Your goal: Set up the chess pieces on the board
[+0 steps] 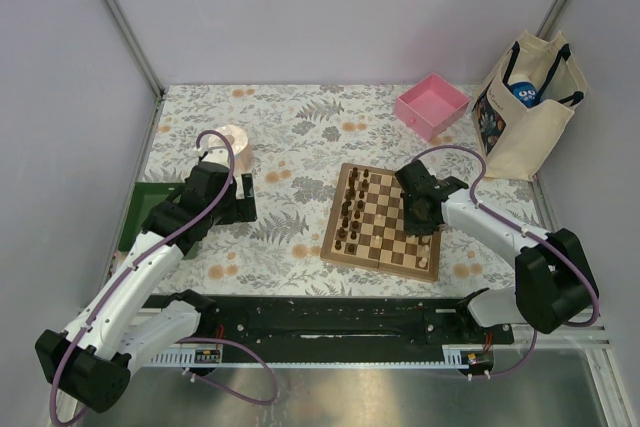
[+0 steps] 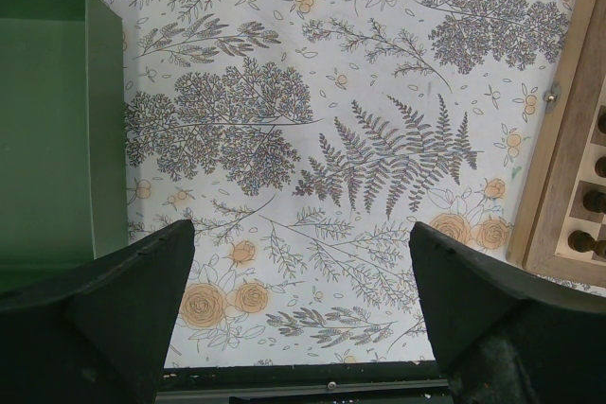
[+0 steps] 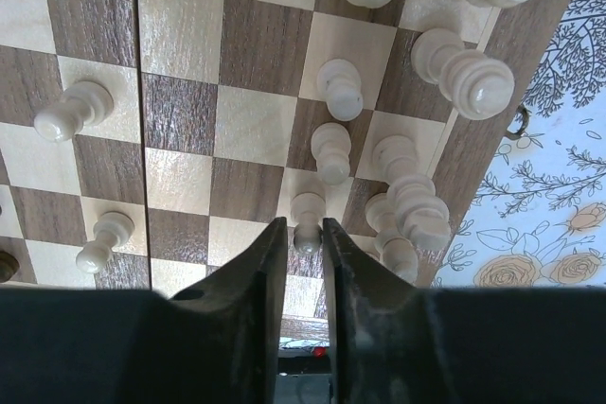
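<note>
Right tool (image 3: 305, 226) brackets an upright pale pawn (image 3: 306, 210) on the board's (image 1: 380, 237) right side; whether it pinches, I cannot tell. Left tool (image 2: 301, 229) spread, well left.

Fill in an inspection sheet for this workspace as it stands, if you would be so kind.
Surface: floral tablecloth, lying flat.
Job's things: board in front of the right arm; dark chess pieces on its left side, pale chess pieces near its right edge.
Clutter: pink tray, green tray, round tan object.
Claws: left claw open, empty, over the cloth; right claw nearly closed around a pale pawn, grip unclear.
Cables: purple cables loop along both arms.
Surroundings: tote bag at right; plain walls.
</note>
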Controlling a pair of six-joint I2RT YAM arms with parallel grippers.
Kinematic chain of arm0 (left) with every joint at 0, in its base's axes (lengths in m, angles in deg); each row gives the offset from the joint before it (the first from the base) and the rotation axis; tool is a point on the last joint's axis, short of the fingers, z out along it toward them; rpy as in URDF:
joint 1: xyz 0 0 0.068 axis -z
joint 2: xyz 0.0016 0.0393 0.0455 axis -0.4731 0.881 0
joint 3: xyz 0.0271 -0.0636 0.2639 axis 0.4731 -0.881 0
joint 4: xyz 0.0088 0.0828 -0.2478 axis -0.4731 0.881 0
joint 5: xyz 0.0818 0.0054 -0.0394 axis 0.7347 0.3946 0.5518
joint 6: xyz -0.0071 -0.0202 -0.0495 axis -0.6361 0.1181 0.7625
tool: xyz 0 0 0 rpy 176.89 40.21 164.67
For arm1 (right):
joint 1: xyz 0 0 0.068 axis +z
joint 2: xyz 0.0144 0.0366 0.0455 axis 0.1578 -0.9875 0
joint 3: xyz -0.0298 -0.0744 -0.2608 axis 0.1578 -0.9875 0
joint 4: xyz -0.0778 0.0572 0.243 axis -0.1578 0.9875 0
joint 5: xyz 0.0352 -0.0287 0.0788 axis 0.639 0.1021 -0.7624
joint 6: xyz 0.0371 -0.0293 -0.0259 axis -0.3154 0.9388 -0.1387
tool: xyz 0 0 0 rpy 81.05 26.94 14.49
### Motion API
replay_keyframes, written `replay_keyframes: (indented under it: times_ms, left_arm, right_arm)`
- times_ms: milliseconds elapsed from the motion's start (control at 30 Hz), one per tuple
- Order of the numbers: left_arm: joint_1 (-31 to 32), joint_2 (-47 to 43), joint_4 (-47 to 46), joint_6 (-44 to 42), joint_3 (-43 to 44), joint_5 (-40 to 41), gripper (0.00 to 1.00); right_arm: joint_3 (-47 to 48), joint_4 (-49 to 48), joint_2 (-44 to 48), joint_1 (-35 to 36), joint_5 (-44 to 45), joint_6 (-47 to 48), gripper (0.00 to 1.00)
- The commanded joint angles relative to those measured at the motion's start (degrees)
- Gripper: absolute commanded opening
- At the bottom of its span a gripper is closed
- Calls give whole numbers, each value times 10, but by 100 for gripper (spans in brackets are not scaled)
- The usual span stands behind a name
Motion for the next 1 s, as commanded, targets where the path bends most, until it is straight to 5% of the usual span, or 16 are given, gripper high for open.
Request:
replay_keyframes:
  times_ms: [0, 467, 967]
  left_arm:
    - [-2, -2, -18, -4, 3, -8, 99]
    - [-2, -7, -18, -4, 3, -8, 99]
    - [-2, -7, -18, -4, 3, -7, 99]
  right_arm:
    - [0, -12, -5, -3, -2, 4, 32]
    - [62, 2, 52, 12, -98, 23, 45]
    - [91, -34, -77, 108, -98, -13, 48]
